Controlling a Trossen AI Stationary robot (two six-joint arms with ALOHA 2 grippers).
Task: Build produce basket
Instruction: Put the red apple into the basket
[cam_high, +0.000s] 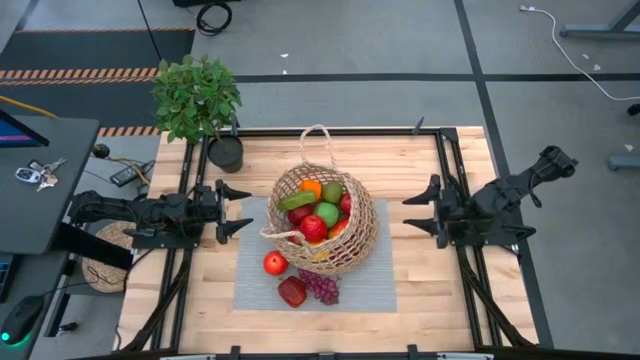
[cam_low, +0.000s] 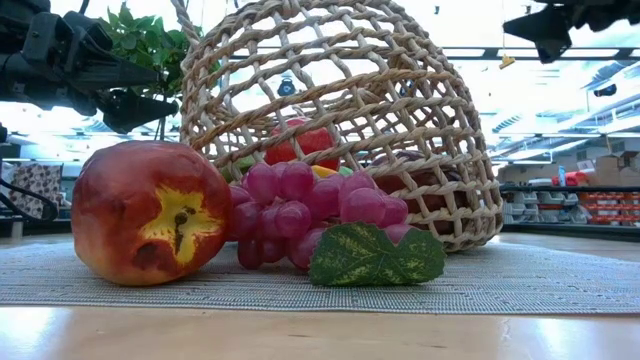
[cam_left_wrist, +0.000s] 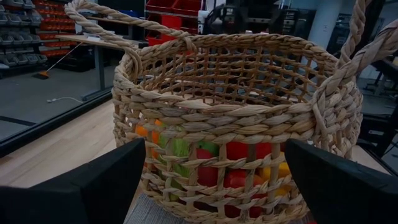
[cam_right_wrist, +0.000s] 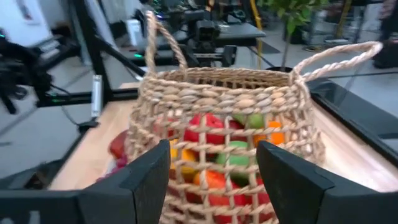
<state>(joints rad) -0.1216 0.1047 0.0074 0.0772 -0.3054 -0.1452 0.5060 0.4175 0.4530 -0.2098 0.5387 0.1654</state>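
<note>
While fruit still lay outside the basket (cam_high: 325, 215), both grippers' fingers (cam_left_wrist: 74, 186) were apart, holding nothing, ready to grab.

We see a light wooden table (cam_high: 440, 290) with a black frame along its edges. A grey woven mat (cam_high: 375, 290) lies flat on its middle. On the mat stands the wicker basket (cam_high: 358, 240), filled with fruit. Just in front of the basket, also on the mat, lie a red apple (cam_high: 275, 263), a darker red fruit (cam_high: 292, 291), possibly a peach, and purple grapes (cam_high: 322, 288). A potted plant (cam_high: 226, 152) stands at the table's far left corner.
</note>
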